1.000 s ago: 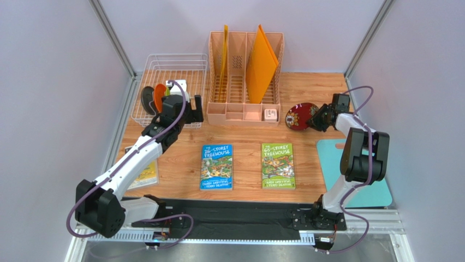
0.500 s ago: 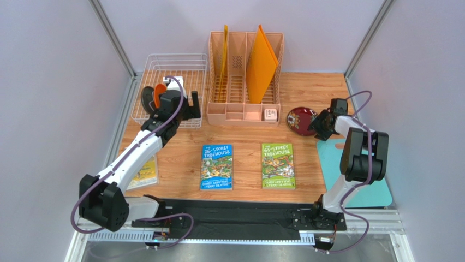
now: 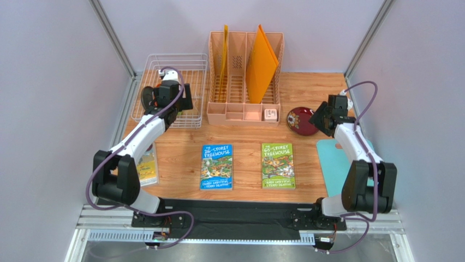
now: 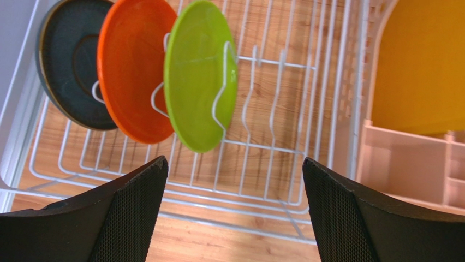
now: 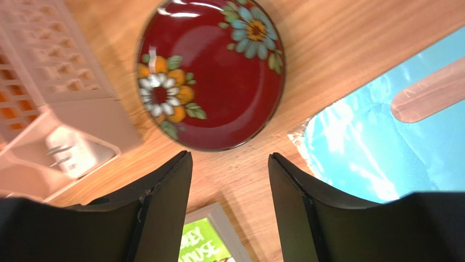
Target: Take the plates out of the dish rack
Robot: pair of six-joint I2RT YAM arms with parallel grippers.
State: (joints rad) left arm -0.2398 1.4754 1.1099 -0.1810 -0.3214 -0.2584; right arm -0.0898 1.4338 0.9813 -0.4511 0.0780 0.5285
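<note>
The white wire dish rack stands at the back left. In its left end three plates stand on edge between prongs: black, orange and lime green. My left gripper hangs open above the rack's near rim, just short of the green plate, holding nothing; it also shows in the top view. The dark red floral plate lies flat on the wood right of the organizer. My right gripper is open just to the right of it, empty, apart from the plate.
A peach slotted organizer with tall orange folders stands right of the rack. Two books lie mid-table, and another book lies beside the left arm. A teal mat lies at the right edge.
The right gripper opened and let go of the red plate, which went from tilted to flat on the table, then drew back. The left gripper moved farther over the rack.
</note>
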